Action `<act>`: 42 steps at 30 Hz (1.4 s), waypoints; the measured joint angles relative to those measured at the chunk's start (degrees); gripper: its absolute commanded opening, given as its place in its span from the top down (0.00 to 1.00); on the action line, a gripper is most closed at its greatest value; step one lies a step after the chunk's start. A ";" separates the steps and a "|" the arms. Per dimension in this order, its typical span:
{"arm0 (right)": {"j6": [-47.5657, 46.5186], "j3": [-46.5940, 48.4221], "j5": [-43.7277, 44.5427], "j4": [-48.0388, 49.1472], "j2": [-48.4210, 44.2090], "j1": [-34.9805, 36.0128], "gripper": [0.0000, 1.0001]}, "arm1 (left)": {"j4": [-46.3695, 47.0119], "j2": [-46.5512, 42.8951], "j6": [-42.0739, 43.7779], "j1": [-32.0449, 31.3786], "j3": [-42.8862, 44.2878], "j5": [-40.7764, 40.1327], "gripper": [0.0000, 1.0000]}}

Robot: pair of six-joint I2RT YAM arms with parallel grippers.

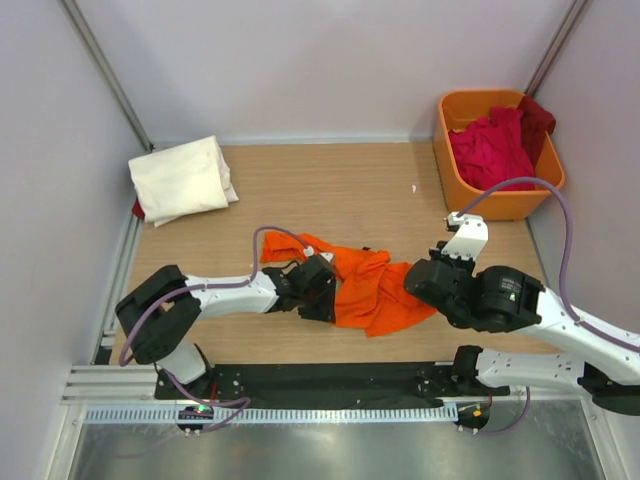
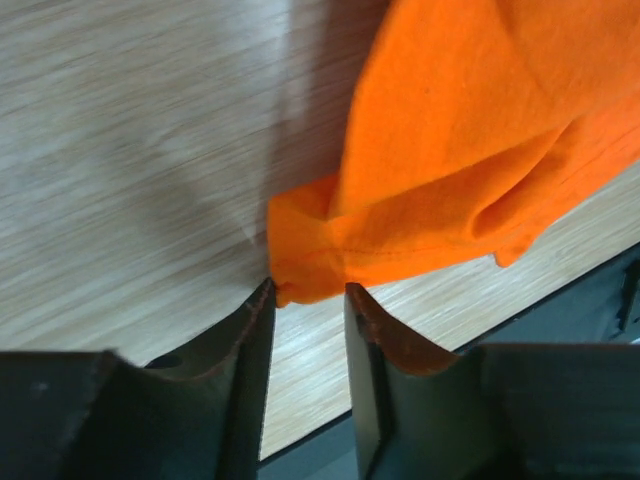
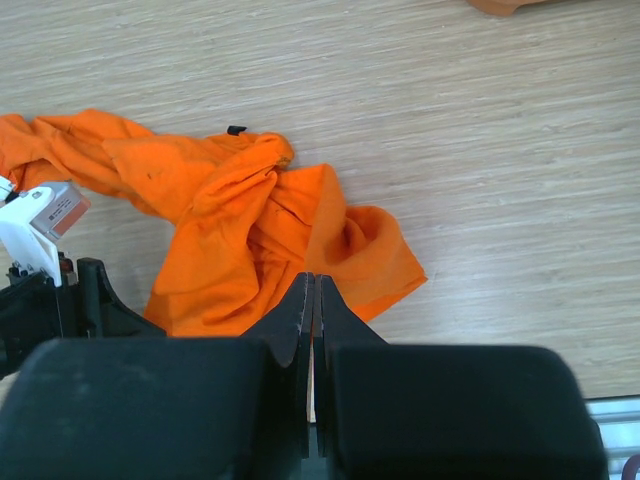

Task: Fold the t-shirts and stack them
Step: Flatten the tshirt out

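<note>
An orange plastic tub (image 1: 497, 204) stands at the far right corner of a wooden table (image 1: 330, 190). Pale grey walls (image 1: 300, 60) enclose three sides. A black strip (image 1: 330, 382) lines the near edge.

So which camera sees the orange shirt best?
The right wrist view: the orange shirt lies crumpled, close up and almost whole. The top view shows it smaller and partly covered. The left wrist view shows only one corner, at the left gripper.
</note>
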 measured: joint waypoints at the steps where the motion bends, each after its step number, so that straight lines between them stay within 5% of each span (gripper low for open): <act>1: 0.11 -0.17 0.02 -0.04 -0.04 0.00 0.99 | 0.24 0.15 -0.11 -0.28 -0.09 0.07 0.75; 2: 0.20 -0.39 0.00 -0.07 -0.11 0.00 0.99 | 0.44 0.46 -0.26 -0.52 -0.09 0.13 0.96; 3: 0.24 -0.57 -0.02 -0.11 -0.15 0.00 0.99 | 0.70 0.74 -0.61 -0.68 -0.09 0.24 1.00; 8: 0.55 -0.68 -0.22 -0.39 -0.15 0.00 0.99 | -1.55 0.02 0.26 -1.01 0.55 -1.14 1.00; 12: -0.11 -0.09 -0.26 -0.74 -0.13 0.00 0.99 | -15.32 -8.00 2.56 -1.01 8.17 -8.09 1.00; 20: -6.45 14.75 1.64 -0.76 0.92 0.00 0.99 | -38.25 -27.58 10.60 9.25 45.09 -22.05 1.00; 31: -23.61 47.17 5.92 1.57 0.39 0.00 0.99 | -59.63 -27.82 17.05 11.47 77.77 -37.92 1.00; 42: -39.10 50.31 -5.68 9.38 -4.24 0.00 0.99 | -60.65 -34.36 24.90 11.45 83.47 -37.05 1.00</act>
